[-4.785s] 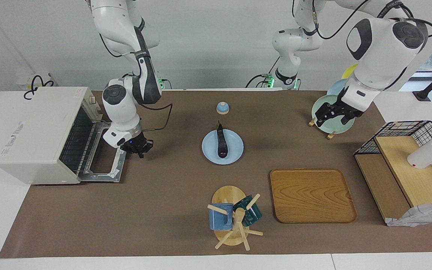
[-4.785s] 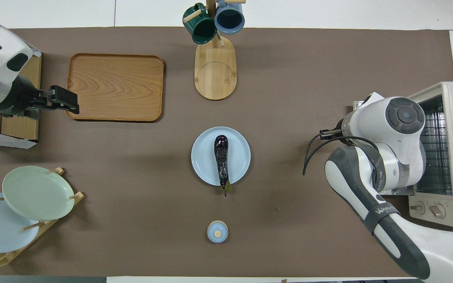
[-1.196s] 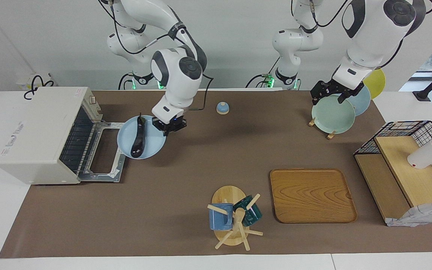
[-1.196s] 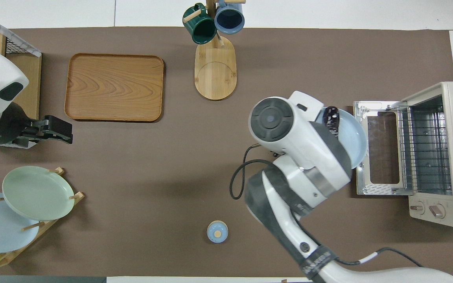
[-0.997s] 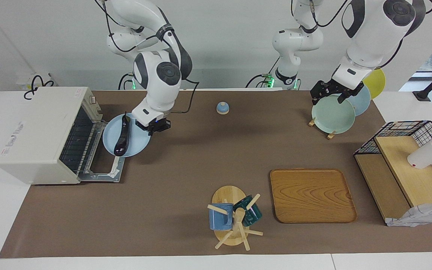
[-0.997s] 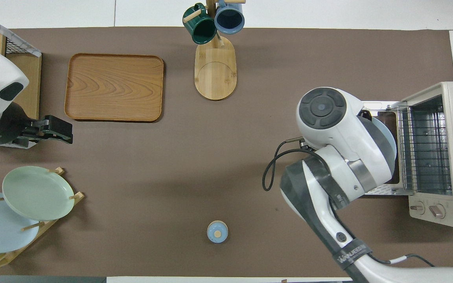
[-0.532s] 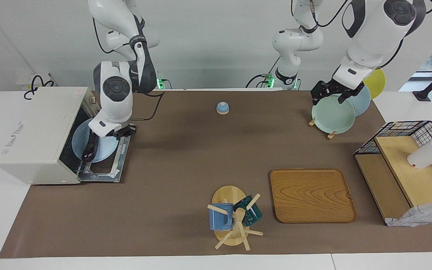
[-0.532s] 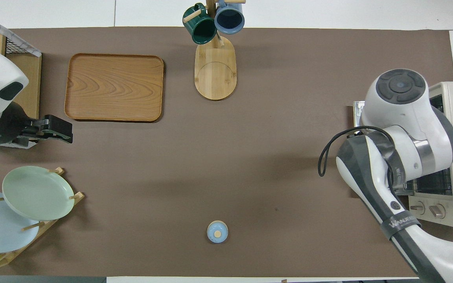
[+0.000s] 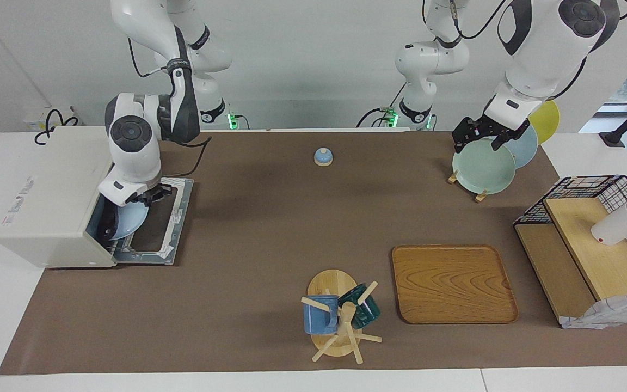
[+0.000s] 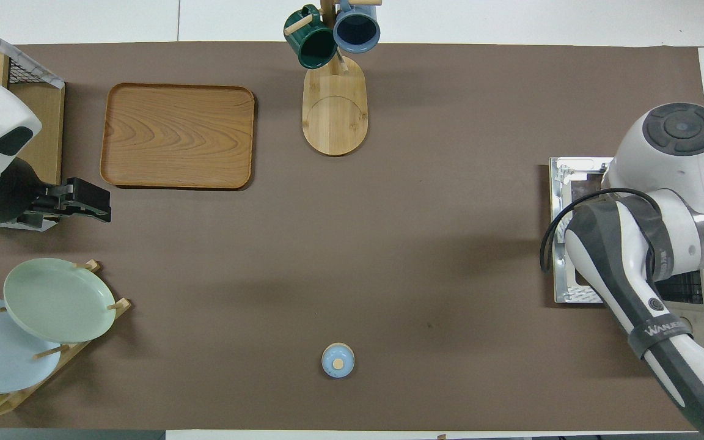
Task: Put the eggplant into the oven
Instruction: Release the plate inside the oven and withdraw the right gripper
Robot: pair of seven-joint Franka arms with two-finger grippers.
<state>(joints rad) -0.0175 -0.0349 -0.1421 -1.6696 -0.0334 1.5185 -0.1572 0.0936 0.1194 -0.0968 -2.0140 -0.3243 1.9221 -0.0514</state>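
Light blue plate point(image 9: 130, 222) carrying the eggplant point(image 9: 108, 227), held at its rim by the right gripper point(image 9: 142, 197), fingers clenched on the edge nearest the arm. Gripped by the plate rather than by the vegetable, presumably because a glossy, slim body slips easily and the dish serves as a carrier. Tilted slightly and pushed into the mouth of the oven point(image 9: 47, 190), above the lowered glass door point(image 9: 167, 228); only the dark end of the eggplant visible at the opening, just inside the cavity, toward the right arm's end of the counter point(image 9: 270, 228). Hidden under the right arm in the overhead view. Left gripper point(image 9: 475, 135) waiting over the green plate point(image 9: 485, 166) on the rack at the left arm's end, open. Compared with 4.8 s ago: plate and eggplant gone from the middle of the counter, then resting untouched while the right gripper hung beside the oven door. Compared with 0.5 s ago: plate no longer mostly outside over the door, now largely within the cavity. Judged remaining: set the plate on the wire shelf, release, withdraw.
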